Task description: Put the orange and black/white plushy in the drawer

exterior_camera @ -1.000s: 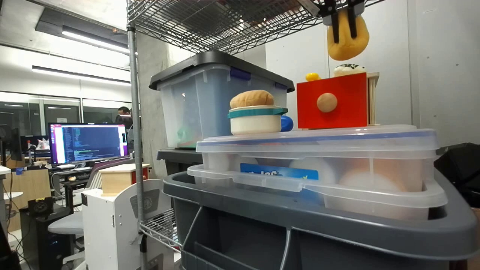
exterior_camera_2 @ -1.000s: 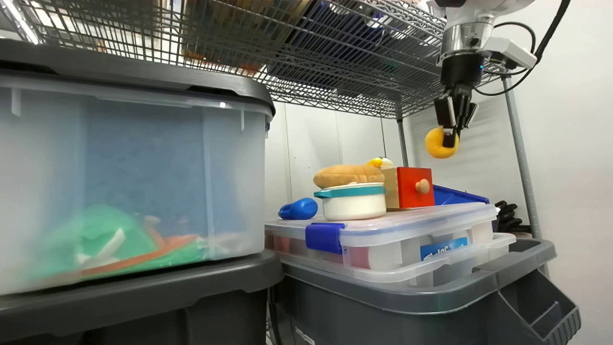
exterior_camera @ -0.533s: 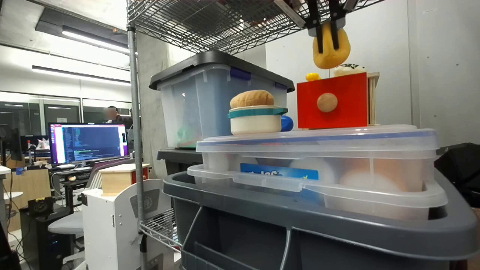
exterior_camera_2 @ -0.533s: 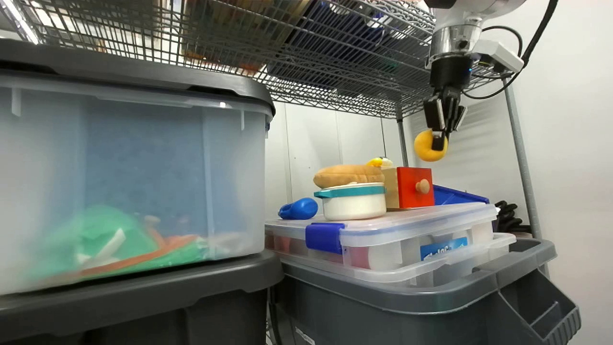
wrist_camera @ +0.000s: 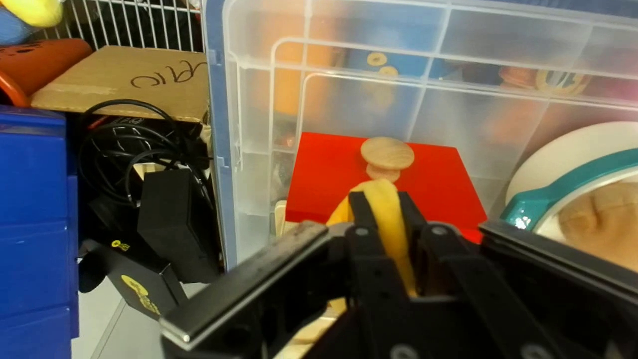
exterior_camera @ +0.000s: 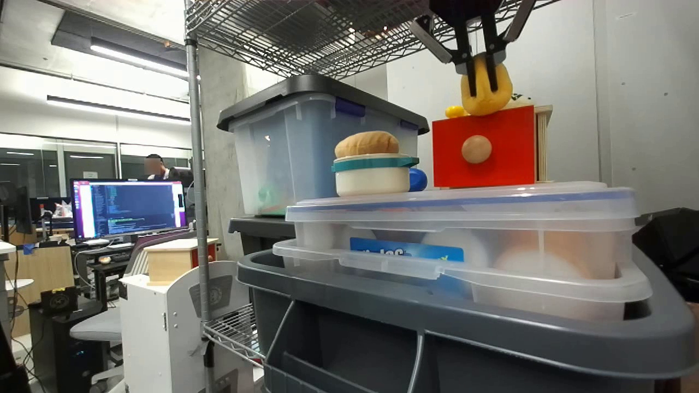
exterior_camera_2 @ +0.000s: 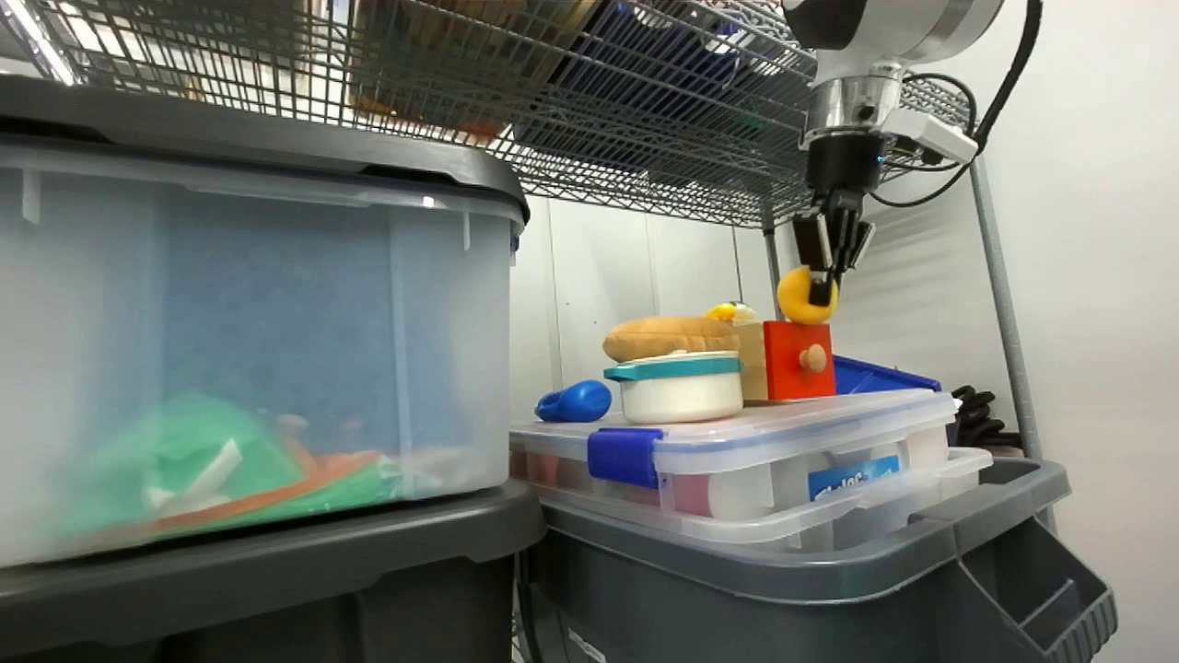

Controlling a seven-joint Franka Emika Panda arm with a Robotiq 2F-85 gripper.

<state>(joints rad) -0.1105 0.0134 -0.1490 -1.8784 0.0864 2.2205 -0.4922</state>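
Note:
The yellow-orange plushy is pinched between the two black fingers of my gripper. In an exterior view its lower edge is at the top of the red drawer front; I cannot tell whether they touch. The plushy bulges out round the fingers of the gripper. The drawer has a red front with a round wooden knob on a light wood box. In the wrist view the plushy shows between the fingers of the gripper, over the red front. No opening of the drawer shows.
A white-and-teal pot with a tan bun-like plush stands beside the drawer on a clear bin. A small yellow item lies on the wood box. A wire shelf hangs above; a blue bin is alongside.
My gripper has come down with the plushy still held, from a little above the drawer box to the level of its top edge, moving left in both exterior views. The drawer has not moved.

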